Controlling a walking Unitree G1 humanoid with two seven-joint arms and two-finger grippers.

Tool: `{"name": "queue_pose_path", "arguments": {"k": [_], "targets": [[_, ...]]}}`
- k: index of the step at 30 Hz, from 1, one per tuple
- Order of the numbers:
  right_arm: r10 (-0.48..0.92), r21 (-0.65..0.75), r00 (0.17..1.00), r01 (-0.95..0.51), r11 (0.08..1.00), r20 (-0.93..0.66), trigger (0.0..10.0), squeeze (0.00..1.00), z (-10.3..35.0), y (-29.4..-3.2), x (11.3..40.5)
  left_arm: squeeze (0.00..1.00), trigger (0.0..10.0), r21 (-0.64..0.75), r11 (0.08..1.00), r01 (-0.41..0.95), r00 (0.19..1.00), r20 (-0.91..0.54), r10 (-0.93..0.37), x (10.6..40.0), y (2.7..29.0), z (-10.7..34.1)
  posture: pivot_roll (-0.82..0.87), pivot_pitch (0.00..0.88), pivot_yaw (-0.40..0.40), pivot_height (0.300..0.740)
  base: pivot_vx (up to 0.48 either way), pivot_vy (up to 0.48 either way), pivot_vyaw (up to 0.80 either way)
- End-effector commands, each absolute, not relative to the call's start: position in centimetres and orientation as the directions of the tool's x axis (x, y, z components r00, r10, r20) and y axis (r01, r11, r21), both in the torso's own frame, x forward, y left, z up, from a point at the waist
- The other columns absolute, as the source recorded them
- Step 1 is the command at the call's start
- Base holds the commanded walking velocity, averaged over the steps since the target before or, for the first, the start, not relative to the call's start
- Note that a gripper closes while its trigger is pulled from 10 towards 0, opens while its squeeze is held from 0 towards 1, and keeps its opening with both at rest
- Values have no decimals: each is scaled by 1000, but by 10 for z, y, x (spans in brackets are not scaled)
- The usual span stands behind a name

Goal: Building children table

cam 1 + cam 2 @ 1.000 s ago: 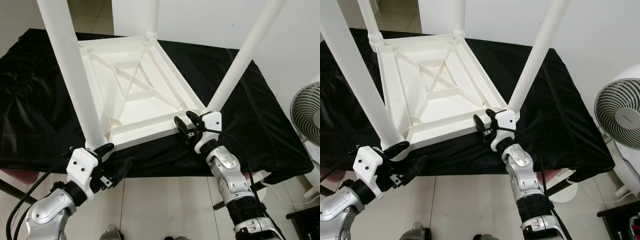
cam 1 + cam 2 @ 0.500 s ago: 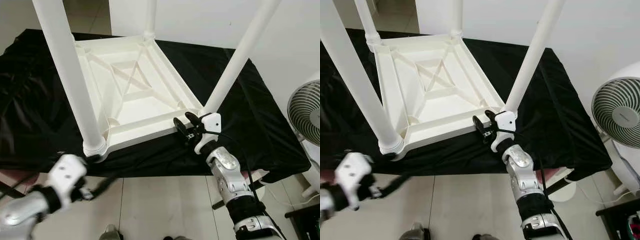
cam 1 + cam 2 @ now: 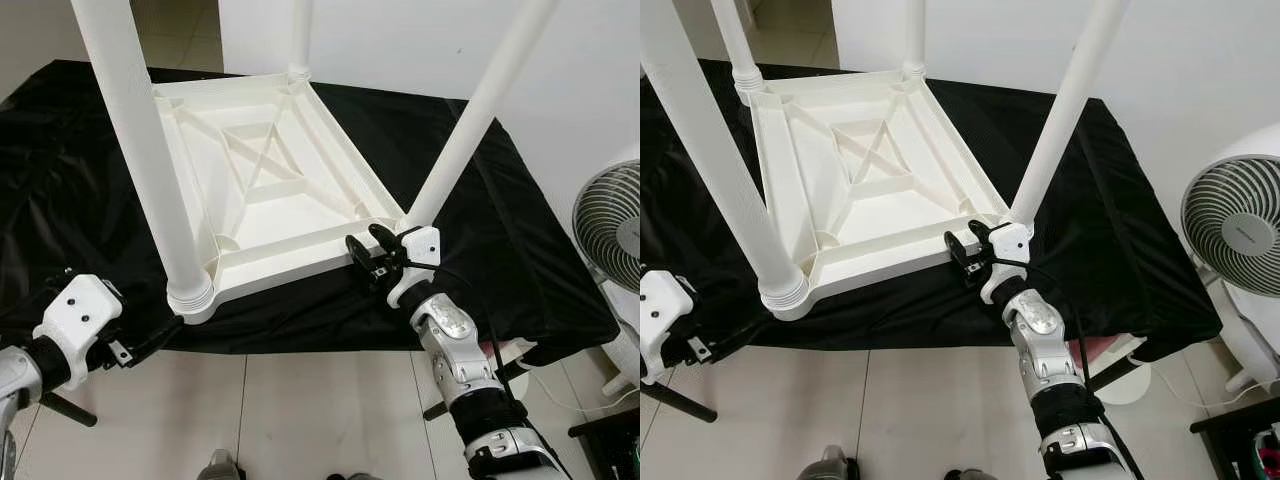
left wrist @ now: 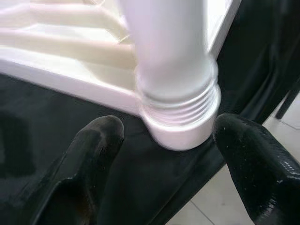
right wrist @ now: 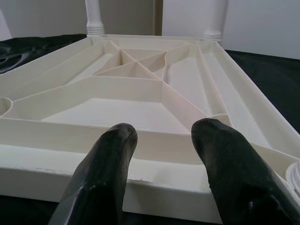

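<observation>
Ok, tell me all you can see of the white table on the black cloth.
The table is white, plastic by its look, and lies upside down on a black cloth, its ribbed underside up with a cross brace in the middle. Round legs stand up from its corners; the near left leg ends in a ribbed collar. The right tool is open at the near edge; the left tool is open beside that collar, apart from it.
</observation>
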State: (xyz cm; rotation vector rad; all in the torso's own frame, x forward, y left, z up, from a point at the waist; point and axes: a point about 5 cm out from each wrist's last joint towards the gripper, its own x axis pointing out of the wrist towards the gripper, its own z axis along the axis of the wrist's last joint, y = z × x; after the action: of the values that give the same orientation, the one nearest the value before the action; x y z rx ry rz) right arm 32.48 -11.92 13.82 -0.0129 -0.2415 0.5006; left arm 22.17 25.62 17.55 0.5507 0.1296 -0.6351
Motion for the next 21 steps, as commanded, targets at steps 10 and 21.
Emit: {"name": "queue_pose_path", "arguments": {"k": [10,21], "targets": [[472,-73,854,-468,881,221,10000,0,134,-120,323,0,10000,523,721,455,886,-186,-424,244,272,186,271,72,-90,740,0,0,0],[449,-59,866,-448,892,218,10000,0,129,-122,314,0,10000,467,843,265,961,-57,-271,271,257,182,223,75,-84,740,0,0,0]]}}
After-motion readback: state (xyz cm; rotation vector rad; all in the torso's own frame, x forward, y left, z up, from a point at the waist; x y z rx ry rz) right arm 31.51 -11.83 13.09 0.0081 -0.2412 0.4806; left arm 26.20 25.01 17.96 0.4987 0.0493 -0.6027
